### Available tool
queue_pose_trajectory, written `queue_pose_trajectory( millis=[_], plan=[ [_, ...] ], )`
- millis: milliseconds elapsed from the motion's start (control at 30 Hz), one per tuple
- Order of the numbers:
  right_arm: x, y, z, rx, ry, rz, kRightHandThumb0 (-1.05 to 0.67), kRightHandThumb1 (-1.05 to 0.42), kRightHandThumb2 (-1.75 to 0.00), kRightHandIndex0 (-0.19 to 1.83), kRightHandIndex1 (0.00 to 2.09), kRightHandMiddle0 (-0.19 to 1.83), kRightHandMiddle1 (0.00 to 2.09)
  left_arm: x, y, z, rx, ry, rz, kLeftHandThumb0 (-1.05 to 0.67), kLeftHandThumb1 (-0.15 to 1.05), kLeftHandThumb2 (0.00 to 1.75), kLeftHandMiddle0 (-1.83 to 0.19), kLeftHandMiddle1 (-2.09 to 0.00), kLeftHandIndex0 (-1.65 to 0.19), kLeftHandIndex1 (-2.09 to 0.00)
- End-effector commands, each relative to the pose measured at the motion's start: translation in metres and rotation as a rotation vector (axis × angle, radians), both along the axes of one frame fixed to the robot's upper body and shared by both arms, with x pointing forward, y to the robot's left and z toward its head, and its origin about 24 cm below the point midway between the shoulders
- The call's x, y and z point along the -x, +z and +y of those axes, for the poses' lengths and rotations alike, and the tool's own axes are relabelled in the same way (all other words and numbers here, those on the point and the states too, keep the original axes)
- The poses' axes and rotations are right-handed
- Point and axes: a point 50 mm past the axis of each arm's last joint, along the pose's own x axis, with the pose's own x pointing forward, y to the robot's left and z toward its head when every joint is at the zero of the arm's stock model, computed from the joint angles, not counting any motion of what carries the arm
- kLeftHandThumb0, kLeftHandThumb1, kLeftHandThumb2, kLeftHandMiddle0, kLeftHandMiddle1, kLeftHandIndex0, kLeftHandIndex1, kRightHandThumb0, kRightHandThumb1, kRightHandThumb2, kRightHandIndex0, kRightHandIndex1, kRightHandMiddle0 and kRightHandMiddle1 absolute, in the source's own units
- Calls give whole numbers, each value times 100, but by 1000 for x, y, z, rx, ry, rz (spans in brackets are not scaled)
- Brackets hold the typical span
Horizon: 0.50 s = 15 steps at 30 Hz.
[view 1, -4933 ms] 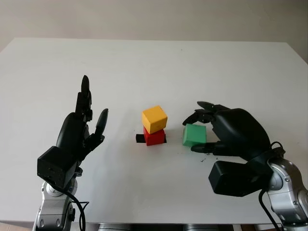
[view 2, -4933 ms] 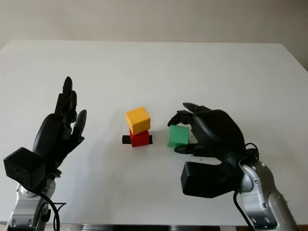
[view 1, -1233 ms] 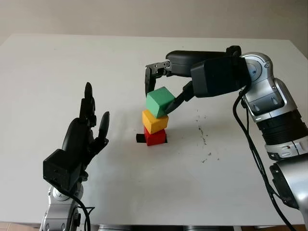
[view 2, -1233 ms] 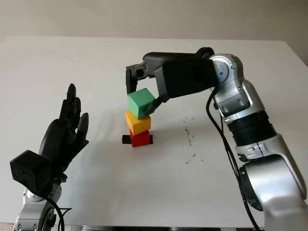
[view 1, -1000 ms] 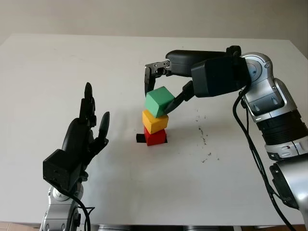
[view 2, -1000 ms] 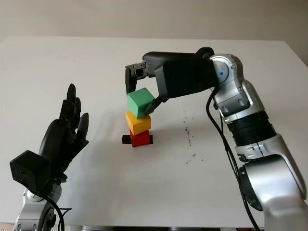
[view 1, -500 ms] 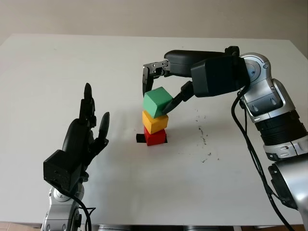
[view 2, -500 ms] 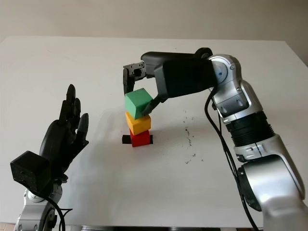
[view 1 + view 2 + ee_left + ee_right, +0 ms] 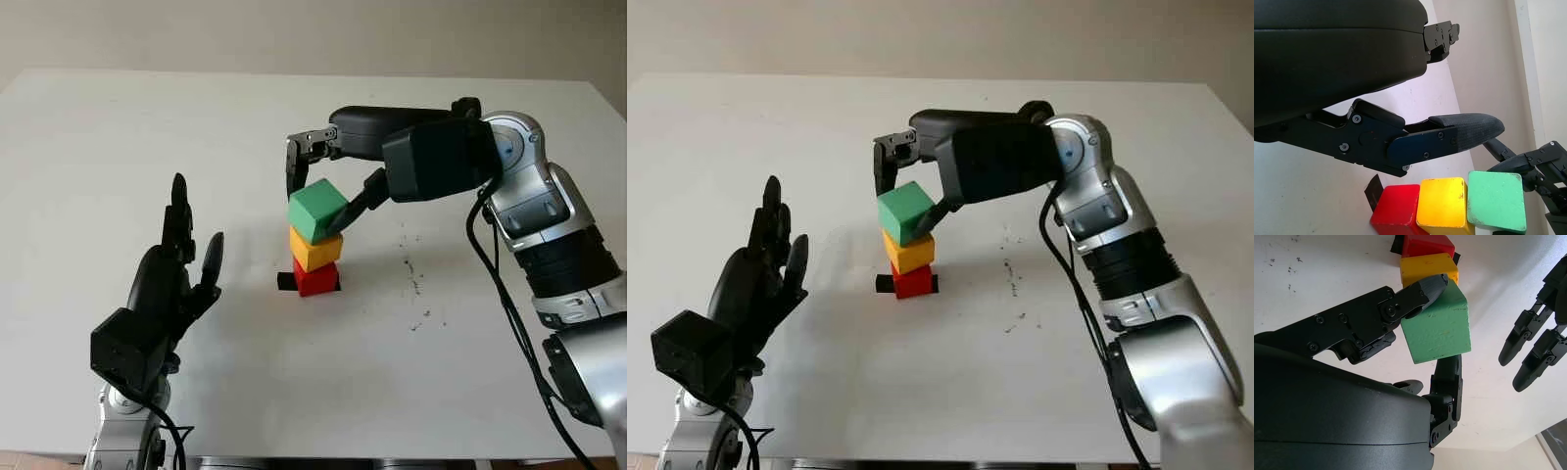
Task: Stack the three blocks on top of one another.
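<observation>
A red block (image 9: 314,278) sits mid-table with a yellow block (image 9: 315,249) stacked on it. My right hand (image 9: 328,188) reaches in from the right and is shut on a green block (image 9: 316,210). That block is tilted, with its lower edge at the yellow block's top. In the right wrist view, a thumb and a finger pinch opposite faces of the green block (image 9: 1440,330) above the yellow block (image 9: 1425,267). My left hand (image 9: 162,294) is open and raised at the table's left, apart from the stack.
A black tape mark (image 9: 284,282) lies under the red block. Small dark specks (image 9: 411,279) dot the white table (image 9: 147,127) to the right of the stack. The table's near edge runs just past my left wrist.
About five seconds ago the right hand gripped the green block on the table right of the stack. Over the last second it carried the block slightly left and lower onto the yellow one.
</observation>
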Motion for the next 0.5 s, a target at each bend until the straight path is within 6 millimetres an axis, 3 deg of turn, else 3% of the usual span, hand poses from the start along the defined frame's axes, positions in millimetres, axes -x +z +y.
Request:
queue_pose_trajectory(
  millis=[0, 167, 267, 467],
  plan=[
    [0, 0, 2, 1, 6, 2, -47, -97, -6, 36, 5, 33, 164, 2, 1, -1, -1, -2, -11, -83, 105, 61, 19, 0, 19, 0],
    [0, 0, 3, 17, 3, 7, -47, -97, -5, 35, 4, 32, 166, 3, 1, -1, 3, 3, -8, -82, 105, 61, 19, 0, 19, 0],
    [0, -1, 2, 28, -7, 27, -53, -95, -5, 32, 3, 34, 152, 3, 1, -1, -1, 2, -6, -82, 105, 61, 19, 0, 19, 0],
    [-1, -1, 1, 29, -25, 37, -61, -90, -5, 23, 1, 9, 109, 2, 1, -1, -3, 2, -6, -82, 105, 61, 19, 0, 19, 0]
  ],
)
